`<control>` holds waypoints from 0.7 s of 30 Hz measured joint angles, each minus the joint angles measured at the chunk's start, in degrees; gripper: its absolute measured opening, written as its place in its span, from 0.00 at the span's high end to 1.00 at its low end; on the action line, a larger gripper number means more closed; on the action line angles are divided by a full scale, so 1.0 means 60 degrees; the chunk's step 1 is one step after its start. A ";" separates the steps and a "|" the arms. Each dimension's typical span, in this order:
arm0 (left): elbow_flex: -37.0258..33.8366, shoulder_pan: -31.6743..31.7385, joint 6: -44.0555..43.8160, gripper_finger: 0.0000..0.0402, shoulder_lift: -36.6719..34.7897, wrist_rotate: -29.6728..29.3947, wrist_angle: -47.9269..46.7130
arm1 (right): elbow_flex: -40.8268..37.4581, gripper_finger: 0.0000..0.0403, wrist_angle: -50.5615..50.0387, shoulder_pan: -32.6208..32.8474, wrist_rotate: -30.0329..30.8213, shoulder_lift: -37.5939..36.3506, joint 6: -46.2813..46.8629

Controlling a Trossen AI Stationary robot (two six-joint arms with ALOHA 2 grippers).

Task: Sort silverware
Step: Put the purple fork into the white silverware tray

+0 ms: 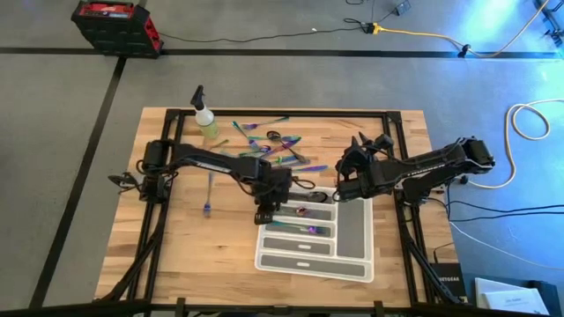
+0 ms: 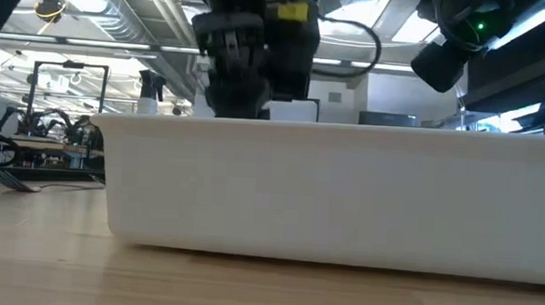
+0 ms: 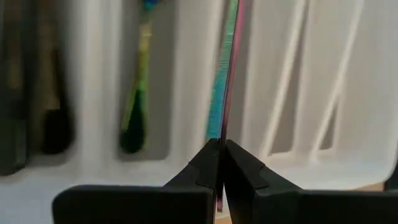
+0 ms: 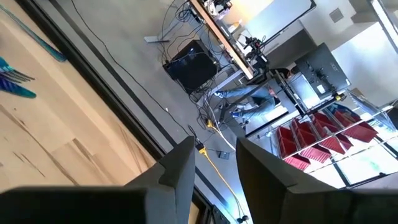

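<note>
A wooden desk (image 1: 176,255) is carrying a white-grey compartment tray (image 1: 354,231) lying toward five o'clock. A yellow-green spray bottle (image 1: 206,119) is standing near eleven o'clock, with loose iridescent silverware (image 1: 273,145) lying scattered toward twelve o'clock and one piece (image 1: 208,195) lying alone toward nine o'clock.

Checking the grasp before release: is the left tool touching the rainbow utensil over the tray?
Touching. The left wrist view shows the left tool shut on the thin rainbow utensil, both fingers pressed against it.

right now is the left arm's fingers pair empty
No, the left gripper has its fingers shut on a slim iridescent utensil held over the white tray.
</note>
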 joint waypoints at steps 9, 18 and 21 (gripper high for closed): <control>0.0019 -0.0314 -0.0021 1.00 0.0013 0.1100 0.0531 | 0.0000 0.75 0.0029 0.0000 0.0009 0.0004 0.0000; 0.0008 -0.0327 -0.0452 1.00 0.0473 0.2004 0.1726 | 0.0000 0.75 0.0218 0.0000 0.0084 0.0011 0.0007; 0.0008 -0.0340 -0.0418 1.00 0.0588 0.2012 0.1716 | 0.0000 0.75 0.0317 0.0000 0.0097 0.0011 0.0007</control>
